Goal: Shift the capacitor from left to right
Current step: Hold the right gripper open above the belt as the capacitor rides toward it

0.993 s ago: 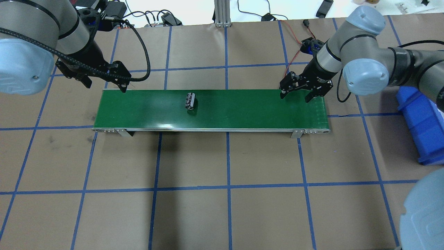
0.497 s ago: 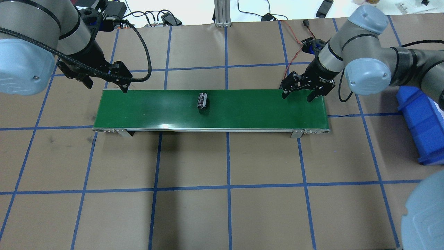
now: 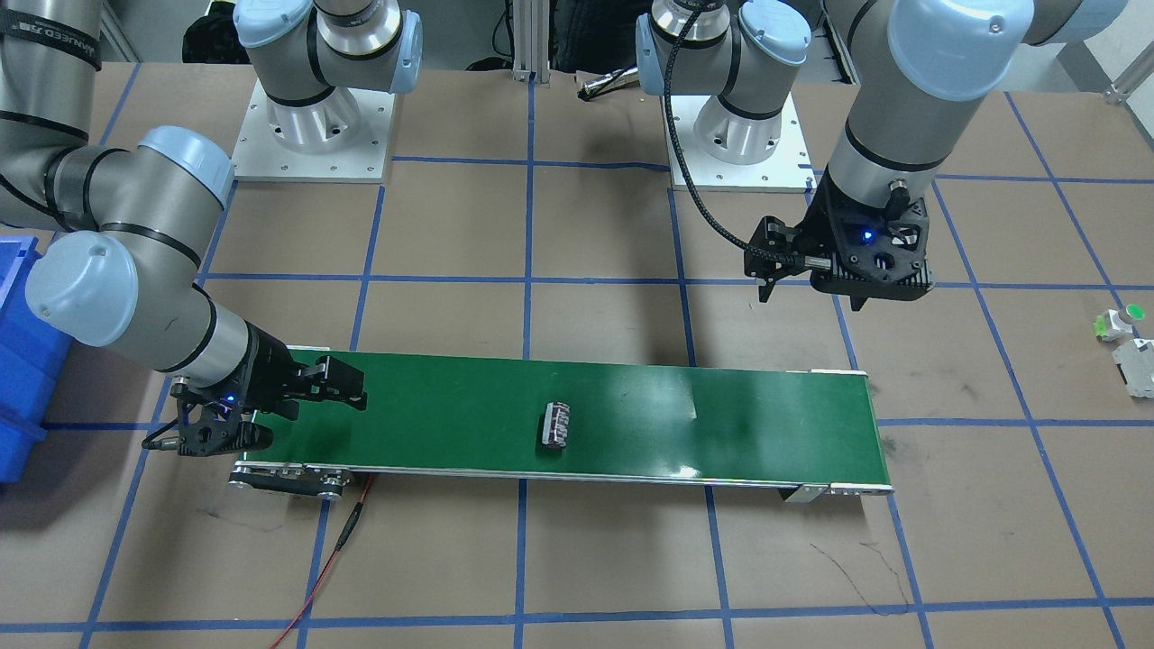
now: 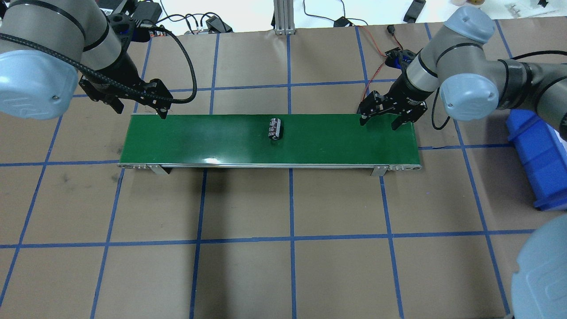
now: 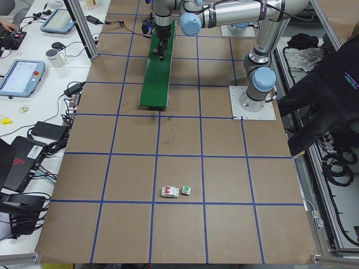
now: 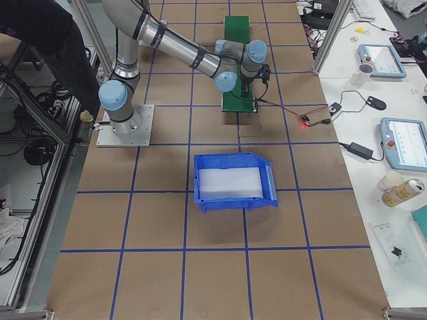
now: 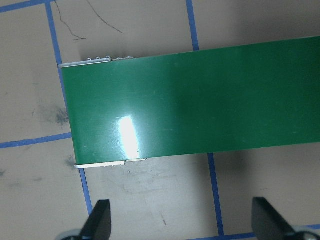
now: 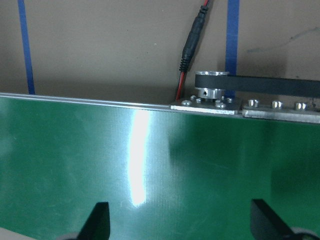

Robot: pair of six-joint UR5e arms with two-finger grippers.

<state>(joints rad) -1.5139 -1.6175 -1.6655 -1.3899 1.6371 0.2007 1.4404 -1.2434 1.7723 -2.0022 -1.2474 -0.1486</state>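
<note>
The capacitor (image 4: 275,128), a small dark cylinder with pale stripes, lies on its side near the middle of the green conveyor belt (image 4: 199,141). It also shows in the front view (image 3: 555,425). My left gripper (image 4: 141,108) is open and empty, raised over the belt's left end near its far edge. Its wrist view shows the open fingers (image 7: 100,222) above brown table and the belt's end (image 7: 200,100). My right gripper (image 4: 378,124) is open and empty, low over the belt's right end. Its wrist view shows bare belt (image 8: 200,165), the drive pulley, a red wire and table. Neither wrist view shows the capacitor.
A blue bin (image 4: 538,159) stands on the table right of the belt. A small white part with a green cap (image 3: 1118,320) and a pale block (image 3: 1138,365) lie far off to my left. A red wire (image 3: 334,559) and the drive pulley (image 8: 210,92) sit at the belt's right end.
The capacitor has travelled to the right along the belt, from left of centre to about the middle. My left gripper has shifted slightly right. The right gripper has hardly moved.
</note>
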